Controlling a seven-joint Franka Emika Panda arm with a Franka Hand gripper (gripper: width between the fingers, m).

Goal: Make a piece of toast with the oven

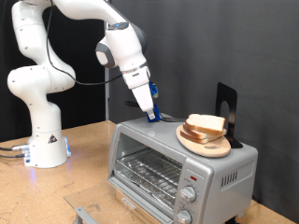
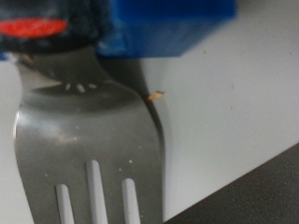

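The silver oven (image 1: 154,166) stands at the lower right of the exterior view, its glass door open and the wire rack showing inside. On its top, a round wooden plate (image 1: 211,147) carries the piece of toast (image 1: 206,123), pale bread that looks stacked on a second slice. My gripper (image 1: 149,110) reaches down to the oven's top, left of the plate, open over a metal fork (image 2: 89,131) that has a blue block (image 2: 168,28) at its handle. Its head fills much of the wrist view, just over the oven's grey top.
A black stand (image 1: 226,105) rises behind the plate at the oven's far right. Two round knobs (image 1: 190,195) and a red light (image 1: 192,175) sit on the oven's front right. The robot base (image 1: 42,140) stands on the wooden table at the left.
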